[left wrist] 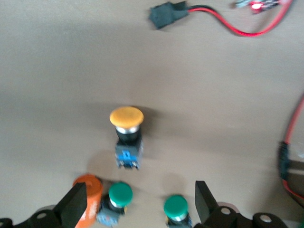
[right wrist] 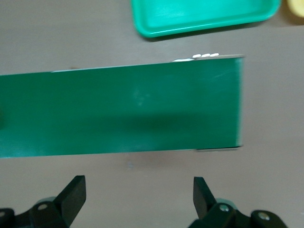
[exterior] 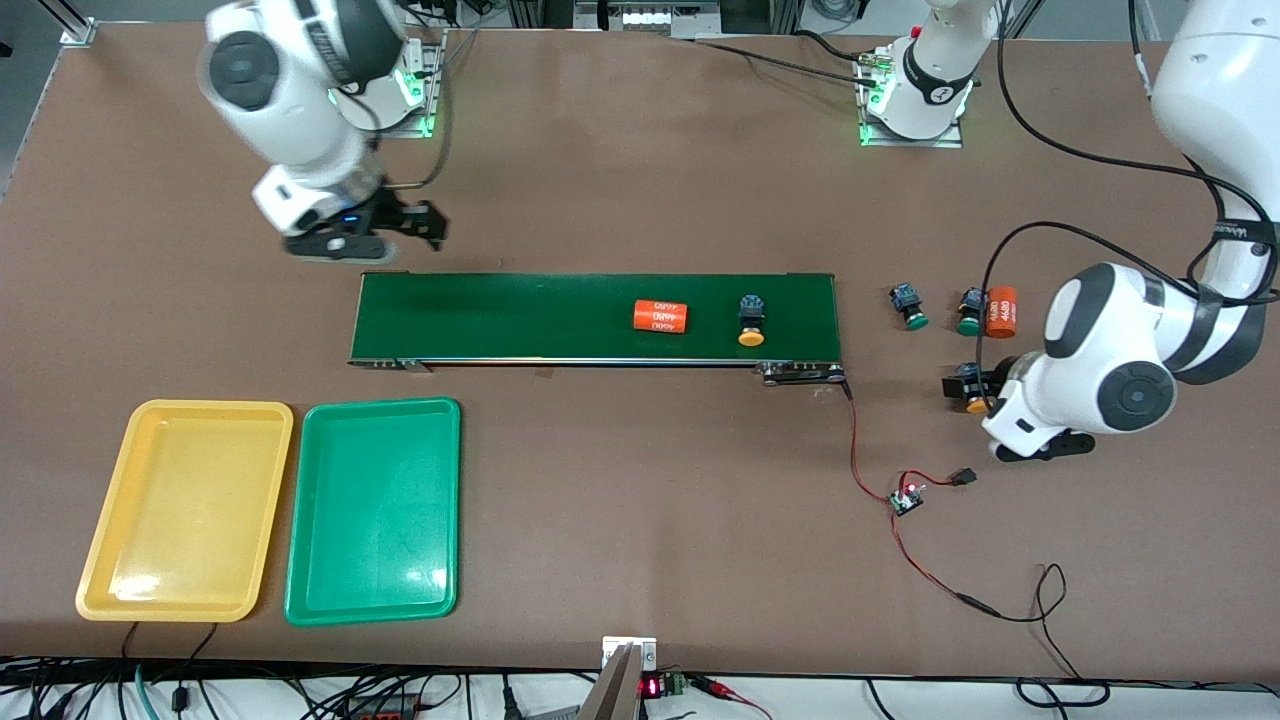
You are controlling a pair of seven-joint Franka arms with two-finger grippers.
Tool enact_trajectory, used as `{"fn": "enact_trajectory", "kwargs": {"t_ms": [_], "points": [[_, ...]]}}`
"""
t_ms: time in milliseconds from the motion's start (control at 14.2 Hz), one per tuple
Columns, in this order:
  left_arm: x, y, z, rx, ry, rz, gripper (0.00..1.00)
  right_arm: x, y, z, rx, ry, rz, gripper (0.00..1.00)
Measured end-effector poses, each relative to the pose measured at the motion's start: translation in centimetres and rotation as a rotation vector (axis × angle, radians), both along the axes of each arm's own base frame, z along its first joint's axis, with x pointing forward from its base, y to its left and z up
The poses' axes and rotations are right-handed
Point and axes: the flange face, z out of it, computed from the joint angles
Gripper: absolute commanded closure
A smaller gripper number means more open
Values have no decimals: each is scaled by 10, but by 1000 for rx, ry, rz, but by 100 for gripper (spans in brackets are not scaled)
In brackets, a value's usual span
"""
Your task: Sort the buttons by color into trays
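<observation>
On the brown desk (exterior: pixel 640 200), a long dark-green conveyor belt (exterior: pixel 560 315) is lying across the middle. An orange cylinder with white numbers (exterior: pixel 661 316) is resting on it, and beside that, toward the left arm's end, a yellow-capped button (exterior: pixel 751 320) is lying on the belt with its cap pointing toward the front camera.

Off the belt, toward the left arm's end of the desk, two green-capped buttons (exterior: pixel 909 307) (exterior: pixel 969 312) are lying side by side, and a second orange cylinder (exterior: pixel 1001 311) is touching the one farther from the belt. A second yellow-capped button (exterior: pixel 970 388) is sitting nearer the front camera than that pair, partly hidden by the left arm.

The left tool (left wrist: pixel 137 202) is hanging over this cluster with its fingers (left wrist: pixel 76 203) spread wide, gripping nothing; in the left wrist view the yellow cap (left wrist: pixel 126 117) is showing between them, untouched.

The right tool (right wrist: pixel 138 195) is hovering over bare desk just beside the belt's edge, at the right arm's end, fingers (right wrist: pixel 75 194) likewise fully apart and empty.

Nearer the front camera than the belt, toward the right arm's end, a yellow tray (exterior: pixel 110 560) and a green tray (exterior: pixel 440 500) are sitting side by side, neither holding a button.

A small circuit board with red and black wires (exterior: pixel 908 498) is lying near the belt's left-arm end.
</observation>
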Motion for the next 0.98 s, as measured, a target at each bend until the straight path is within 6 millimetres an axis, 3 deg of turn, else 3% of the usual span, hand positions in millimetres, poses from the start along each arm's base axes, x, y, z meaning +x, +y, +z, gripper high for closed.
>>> {"fn": "enact_trajectory", "kwargs": {"t_ms": [211,351,491,772,983], "points": [[-16,16,-37,-5,-28,-45,8,-7,34,-22,4,-13,1,0],[-30,18,-57,-20,-30,-61,31,-7,42,-31,2,-12,4,0],[-43,19,-71,-34,-22,-65,40,-6,42,-33,2,-13,3,0],[-47,17,-77,-44,-23,-70,73,-4,40,-32,3,-15,0,0],[-46,15,-72,-43,-19,-77,79,-3,40,-31,5,-17,-2,0]]}}
